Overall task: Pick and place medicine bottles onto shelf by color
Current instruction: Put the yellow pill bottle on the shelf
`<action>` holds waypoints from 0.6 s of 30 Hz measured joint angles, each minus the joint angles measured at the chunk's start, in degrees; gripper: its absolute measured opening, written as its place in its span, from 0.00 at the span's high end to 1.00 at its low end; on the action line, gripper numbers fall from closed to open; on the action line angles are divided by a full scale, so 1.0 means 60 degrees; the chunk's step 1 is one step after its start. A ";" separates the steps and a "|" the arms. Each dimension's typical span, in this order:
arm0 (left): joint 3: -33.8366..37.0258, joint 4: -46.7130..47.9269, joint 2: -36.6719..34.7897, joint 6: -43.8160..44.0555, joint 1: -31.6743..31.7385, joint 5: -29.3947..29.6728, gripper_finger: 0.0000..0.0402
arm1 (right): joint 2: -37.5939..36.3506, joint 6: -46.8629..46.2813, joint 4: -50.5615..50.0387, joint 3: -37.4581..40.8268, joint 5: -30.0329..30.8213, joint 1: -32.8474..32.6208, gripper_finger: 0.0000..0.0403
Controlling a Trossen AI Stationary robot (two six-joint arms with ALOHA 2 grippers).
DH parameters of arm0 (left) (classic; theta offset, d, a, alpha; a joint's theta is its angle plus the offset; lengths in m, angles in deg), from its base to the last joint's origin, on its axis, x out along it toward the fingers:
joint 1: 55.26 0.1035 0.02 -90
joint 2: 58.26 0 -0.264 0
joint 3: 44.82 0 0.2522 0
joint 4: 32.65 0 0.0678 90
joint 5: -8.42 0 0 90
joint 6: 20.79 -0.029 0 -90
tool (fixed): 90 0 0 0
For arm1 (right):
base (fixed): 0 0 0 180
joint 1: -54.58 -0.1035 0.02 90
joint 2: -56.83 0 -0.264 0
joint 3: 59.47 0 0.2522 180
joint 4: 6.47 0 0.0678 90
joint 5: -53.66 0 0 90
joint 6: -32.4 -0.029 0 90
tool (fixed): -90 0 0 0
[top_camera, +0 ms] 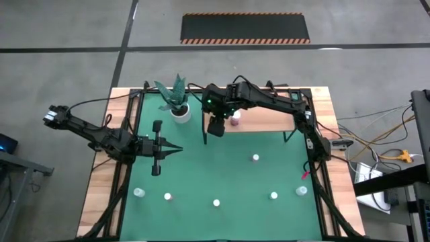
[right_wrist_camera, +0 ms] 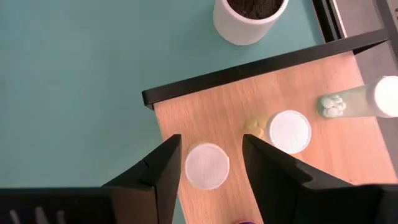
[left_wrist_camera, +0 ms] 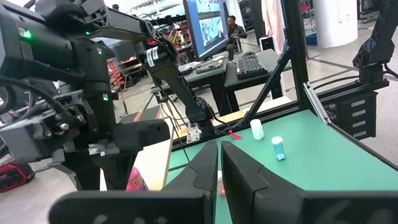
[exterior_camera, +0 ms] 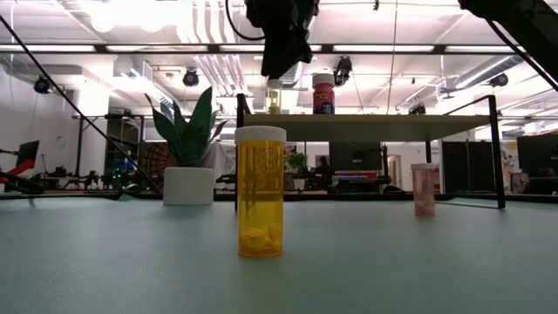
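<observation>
The shelf (top_camera: 269,119) stands at the mat's far side. My right gripper (right_wrist_camera: 211,146) hangs open just above its left end, and a white-capped bottle (right_wrist_camera: 207,165) stands upright on the board below, between the fingers and untouched. In the low view this bottle (exterior_camera: 275,98) looks yellowish, with the gripper (exterior_camera: 283,65) over it. A yellow bottle (right_wrist_camera: 290,131) and a standing pale bottle (right_wrist_camera: 351,102) rest on the board beside it. A magenta bottle (exterior_camera: 323,93) stands there too. My left gripper (top_camera: 176,149) waits shut over the mat's left part.
Several bottles stand on the green mat: a yellow one (exterior_camera: 260,192) near the front, a pink one (exterior_camera: 424,189), others along the near edge (top_camera: 216,202). A white pot with a green plant (top_camera: 179,111) stands left of the shelf.
</observation>
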 joint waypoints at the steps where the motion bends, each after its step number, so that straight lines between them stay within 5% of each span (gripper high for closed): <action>1: 0.0000 0.0002 0.0000 0.0001 0.0003 0.0000 0.99 | -0.0021 0.0040 -0.0010 0.0000 -0.0004 0.0000 0.60; 7: 0.0000 0.0003 0.0016 0.0001 0.0001 0.0000 0.99 | -0.0282 0.0761 -0.0143 0.0000 0.0000 0.0000 0.69; 15: 0.0000 0.0003 0.0018 -0.0014 0.0002 0.0000 0.99 | -0.0200 0.1213 -0.0067 0.0061 0.0000 -0.0004 0.96; 18: 0.0000 0.0003 0.0018 -0.0015 -0.0001 0.0000 0.99 | -0.0113 0.1141 -0.0074 0.0082 0.0000 -0.0004 0.97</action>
